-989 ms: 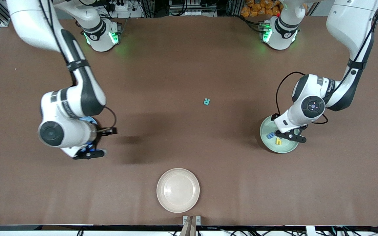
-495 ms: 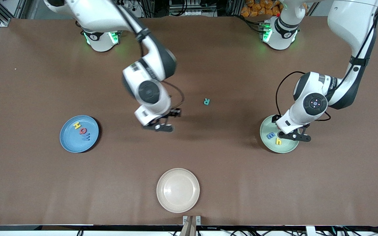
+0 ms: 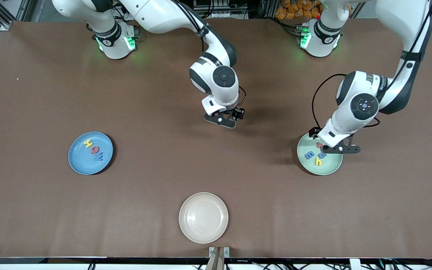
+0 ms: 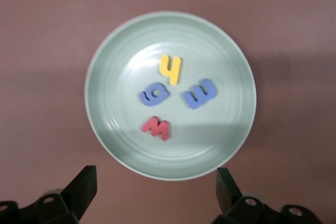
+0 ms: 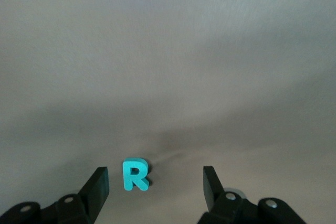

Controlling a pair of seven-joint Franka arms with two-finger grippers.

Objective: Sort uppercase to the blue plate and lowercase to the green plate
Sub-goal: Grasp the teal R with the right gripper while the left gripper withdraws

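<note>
Right gripper (image 3: 226, 119) has swung from the round light-blue plate (image 3: 77, 161) at frame's left to centre, fingers spread over small teal foam R (image 5: 135, 174). Left gripper (image 3: 336, 149), spread wide, hangs above pale-green plate (image 3: 330, 169) w/ lowercase letters (image 4: 169, 70).

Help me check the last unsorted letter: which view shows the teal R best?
The right wrist view: the teal R lies flat on the table between the open right gripper fingers. The front view hides it under that gripper; the left wrist view misses it.
</note>
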